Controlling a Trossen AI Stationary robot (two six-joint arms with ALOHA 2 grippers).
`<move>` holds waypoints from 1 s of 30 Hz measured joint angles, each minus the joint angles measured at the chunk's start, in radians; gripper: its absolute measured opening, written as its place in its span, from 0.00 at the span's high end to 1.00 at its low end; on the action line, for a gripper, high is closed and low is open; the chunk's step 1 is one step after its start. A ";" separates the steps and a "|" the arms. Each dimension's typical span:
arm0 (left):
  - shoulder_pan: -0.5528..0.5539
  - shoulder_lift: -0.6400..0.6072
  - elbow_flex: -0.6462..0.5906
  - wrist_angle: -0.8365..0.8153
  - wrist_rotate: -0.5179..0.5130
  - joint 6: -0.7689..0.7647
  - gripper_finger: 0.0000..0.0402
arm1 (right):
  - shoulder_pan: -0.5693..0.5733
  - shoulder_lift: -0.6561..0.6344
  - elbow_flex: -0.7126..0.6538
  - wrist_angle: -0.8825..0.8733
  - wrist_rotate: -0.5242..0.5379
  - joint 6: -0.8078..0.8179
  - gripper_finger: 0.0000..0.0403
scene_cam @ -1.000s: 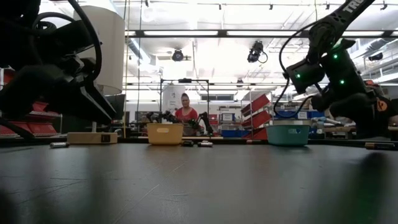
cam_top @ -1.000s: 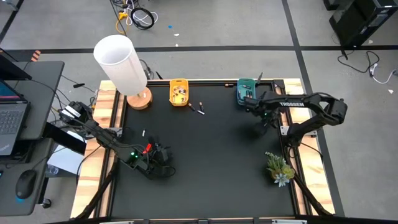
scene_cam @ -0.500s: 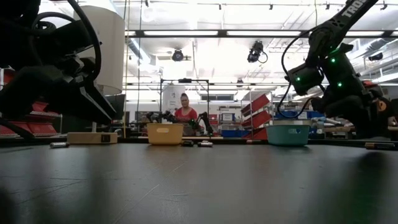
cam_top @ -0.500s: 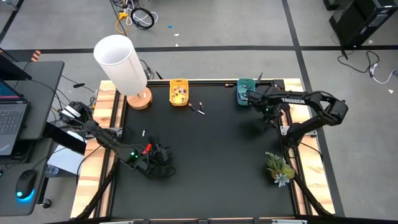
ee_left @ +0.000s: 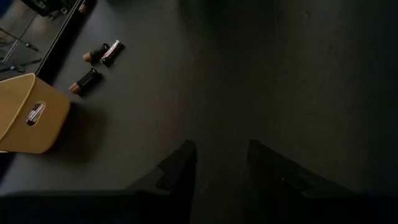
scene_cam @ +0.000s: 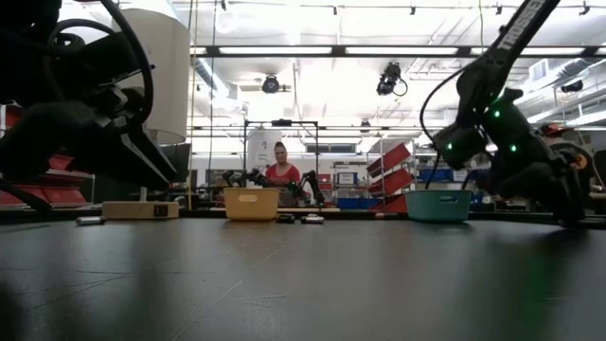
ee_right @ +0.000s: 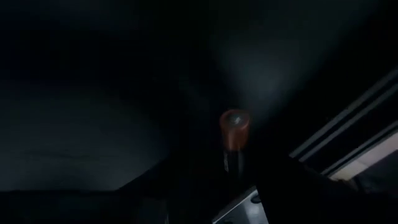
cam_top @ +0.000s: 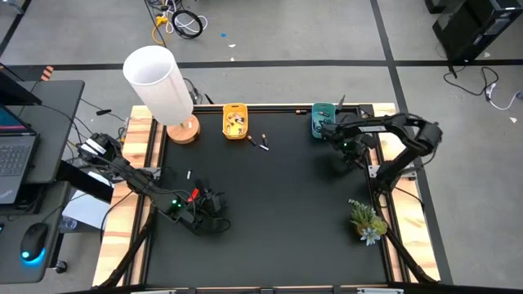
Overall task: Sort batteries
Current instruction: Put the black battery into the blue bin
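While right gripper (ee_right: 233, 180) hung near teal bin (cam_top: 323, 120), dark copper-capped battery (ee_right: 234, 138) was pinched between its fingers. Delivery step judged in hand; next, battery to be carried over bin and released. Left gripper (ee_left: 221, 165) parked low, fingers spread, nothing held. Three loose batteries (cam_top: 258, 142) lay beside yellow bin (cam_top: 235, 121).

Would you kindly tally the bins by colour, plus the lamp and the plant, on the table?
Yellow bin: 1
Teal bin: 1
Lamp: 1
Plant: 1
Total: 4
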 joint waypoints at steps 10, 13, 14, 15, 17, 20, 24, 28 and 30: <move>-0.001 0.000 0.000 -0.015 0.012 0.000 0.63 | 0.008 0.089 0.006 -0.005 -0.023 -0.019 0.63; -0.001 0.000 0.000 -0.021 0.012 0.000 0.63 | 0.029 0.085 0.004 0.002 -0.030 -0.019 0.68; -0.001 0.000 0.000 -0.022 0.012 0.000 0.63 | 0.038 0.086 0.004 0.005 -0.032 -0.020 0.70; -0.001 0.000 0.000 -0.025 0.012 0.000 0.63 | 0.048 0.086 0.003 0.009 -0.037 -0.023 0.72; -0.001 0.000 0.000 -0.031 0.012 0.000 0.63 | 0.072 0.086 0.002 0.018 -0.050 -0.022 0.76; -0.001 0.000 0.000 -0.032 0.012 0.000 0.63 | 0.110 0.086 0.002 0.024 -0.050 -0.017 0.80; -0.001 0.000 0.000 -0.032 0.012 0.024 0.63 | 0.137 0.086 0.002 0.021 -0.049 -0.015 0.83; -0.001 0.000 0.000 -0.032 0.012 0.029 0.63 | 0.138 0.084 0.003 0.014 -0.036 0.010 0.83; -0.001 0.000 0.000 -0.033 0.012 0.029 0.63 | 0.138 0.084 0.003 0.014 -0.036 0.010 0.84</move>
